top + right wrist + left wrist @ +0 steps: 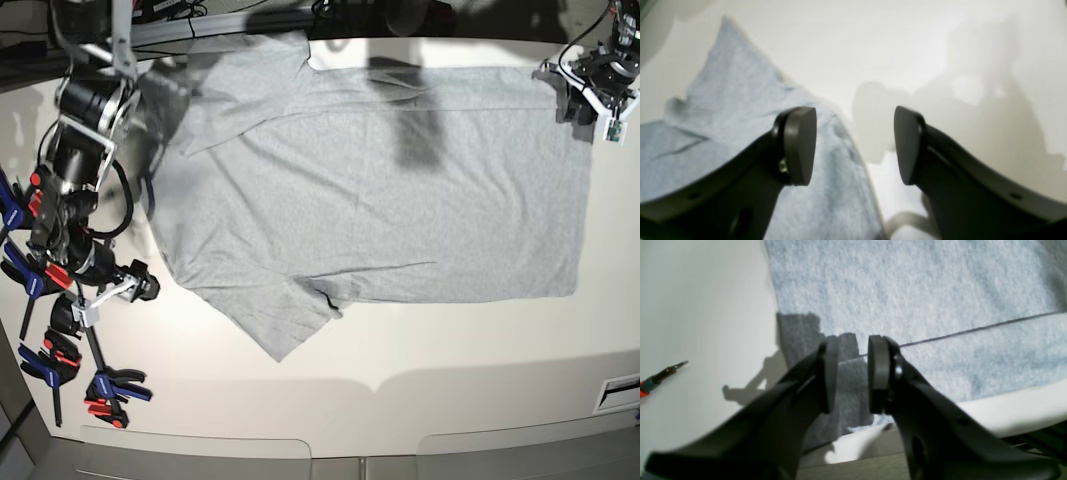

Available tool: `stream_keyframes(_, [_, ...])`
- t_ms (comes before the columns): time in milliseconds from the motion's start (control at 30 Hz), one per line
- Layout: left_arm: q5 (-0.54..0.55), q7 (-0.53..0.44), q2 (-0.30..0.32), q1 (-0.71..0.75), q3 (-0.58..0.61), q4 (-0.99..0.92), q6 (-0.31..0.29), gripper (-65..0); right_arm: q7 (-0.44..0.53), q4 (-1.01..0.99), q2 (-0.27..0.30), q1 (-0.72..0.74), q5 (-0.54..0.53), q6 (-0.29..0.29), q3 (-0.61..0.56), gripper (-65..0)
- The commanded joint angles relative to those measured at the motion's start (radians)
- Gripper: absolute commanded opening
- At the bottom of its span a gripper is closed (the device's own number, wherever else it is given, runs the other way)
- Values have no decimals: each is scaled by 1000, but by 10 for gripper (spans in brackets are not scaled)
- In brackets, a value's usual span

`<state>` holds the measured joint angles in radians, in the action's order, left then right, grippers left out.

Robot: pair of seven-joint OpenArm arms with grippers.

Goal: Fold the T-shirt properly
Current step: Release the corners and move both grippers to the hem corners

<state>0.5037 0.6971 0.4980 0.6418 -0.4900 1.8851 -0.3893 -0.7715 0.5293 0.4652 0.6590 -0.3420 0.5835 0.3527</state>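
The heather-grey T-shirt [380, 190] lies spread flat on the white table [450, 340], plain side up, with one sleeve [290, 320] pointing toward the front. My left gripper [583, 100] hovers at the shirt's far right corner. In the left wrist view its jaws [853, 340] stand a little apart over the hem of the T-shirt [923, 290], with no cloth between them. My right gripper [143, 287] sits at the shirt's left edge. In the right wrist view it [853, 116] stands wide open, one finger over the T-shirt [723, 110] and the other over bare table.
A screwdriver [660, 376] with a red and blue handle lies on the table right of the shirt's corner. Several blue and red clamps [60, 350] hang along the table's left side. Cables run along the back edge [200, 15]. The table's rim [1007, 406] is close behind the left gripper.
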Motion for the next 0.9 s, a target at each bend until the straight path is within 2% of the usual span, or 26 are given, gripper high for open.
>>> stream_keyframes(0, [9, -17, 15, 3, -9, 14, 5, -507, 33, -42, 9, 48, 16, 11, 0, -303])
stream_keyframes(133, [9, -16, 15, 3, -9, 14, 5, -507, 103, -172, -4, 69, 60, 11, 0, -303])
stream_keyframes(400, [9, -17, 15, 3, -9, 14, 5, -507, 87, -176, -66, 66, 60, 13, -1, -303])
stream_keyframes(533, [9, -17, 15, 2, -9, 14, 6, -507, 84, -176, -90, 66, 80, 35, 0, -320])
stream_keyframes(600, [9, -17, 15, 0, -9, 14, 21, -507, 93, -176, -91, 66, 81, 34, 0, -410])
stream_keyframes(667, [8, -16, 15, -14, -9, 14, 46, -507, 96, -176, -89, 66, 81, 34, 0, -588])
stream_keyframes(700, [-3, -18, 16, -23, -9, 14, 58, -507, 98, -176, -88, 66, 81, 34, 0, -650])
stream_keyframes(867, [-4, -37, 31, -165, -9, -44, 92, -507, 107, -176, -89, 66, 82, 29, 0, -650])
